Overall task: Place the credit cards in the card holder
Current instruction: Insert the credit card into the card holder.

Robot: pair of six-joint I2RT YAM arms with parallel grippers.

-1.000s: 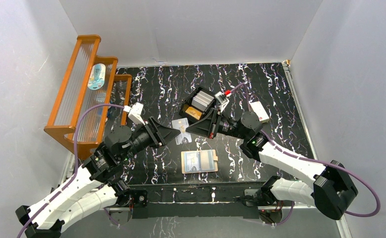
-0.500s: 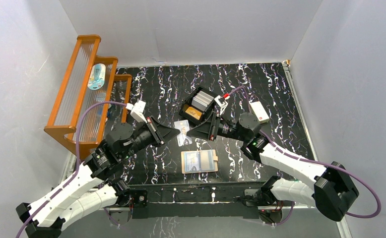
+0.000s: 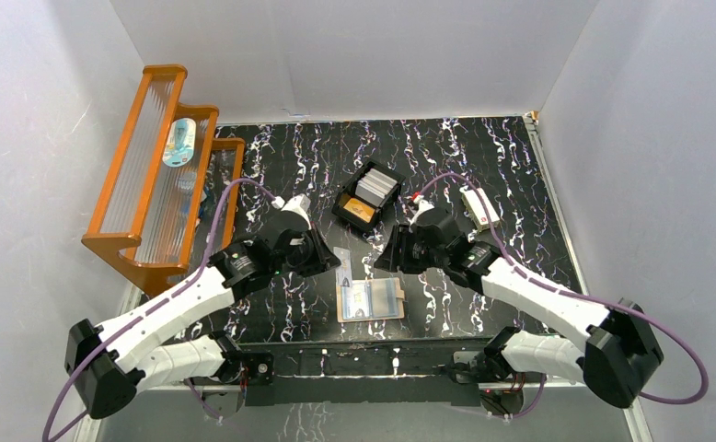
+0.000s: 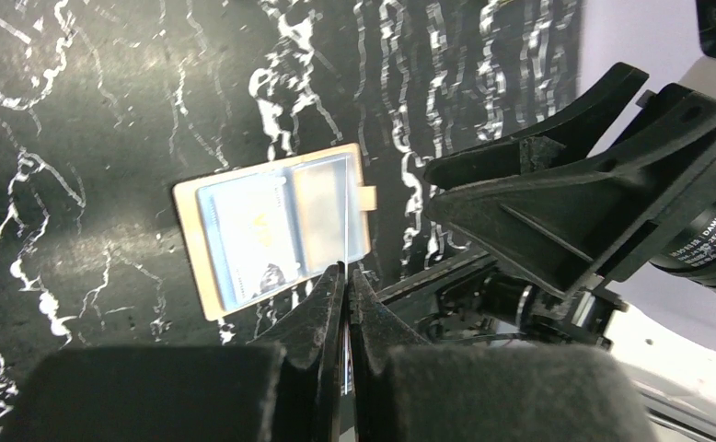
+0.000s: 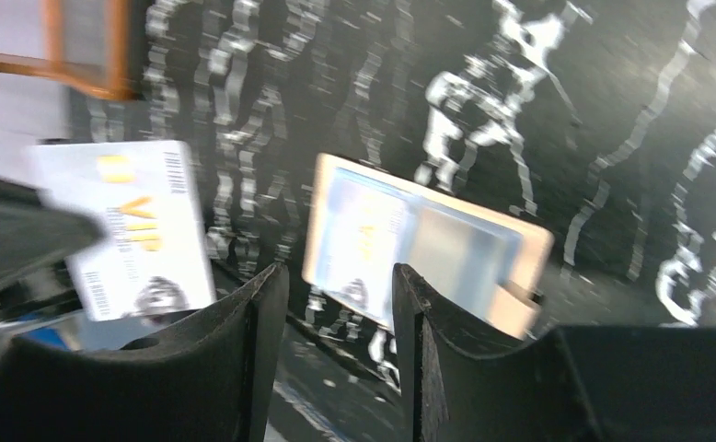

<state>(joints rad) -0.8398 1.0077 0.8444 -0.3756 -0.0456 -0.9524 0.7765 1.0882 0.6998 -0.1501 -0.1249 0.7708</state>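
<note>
A whitish credit card with gold VIP print [image 5: 129, 230] is pinched in my left gripper [image 3: 329, 261], which is shut on it. Seen edge-on, the card [image 4: 346, 241] stands between the fingertips of my left gripper [image 4: 346, 271], just above the card holder. The tan card holder [image 3: 370, 299] lies open and flat on the table, with a pale card in its left sleeve [image 4: 244, 230]. My right gripper [image 3: 386, 257] hangs open and empty to the right of the held card, and through its jaws [image 5: 336, 276] I look down on the holder [image 5: 446, 239].
A black divided tray [image 3: 343, 210] behind the grippers holds more cards, whitish [image 3: 375, 186] and orange [image 3: 362, 210]. A white box with a red mark [image 3: 477, 203] lies at the right. A wooden rack [image 3: 152, 166] stands along the left wall.
The card passed from my right gripper to my left. The left shut on it and swung it toward the holder, while the right opened and drew back to the right.
</note>
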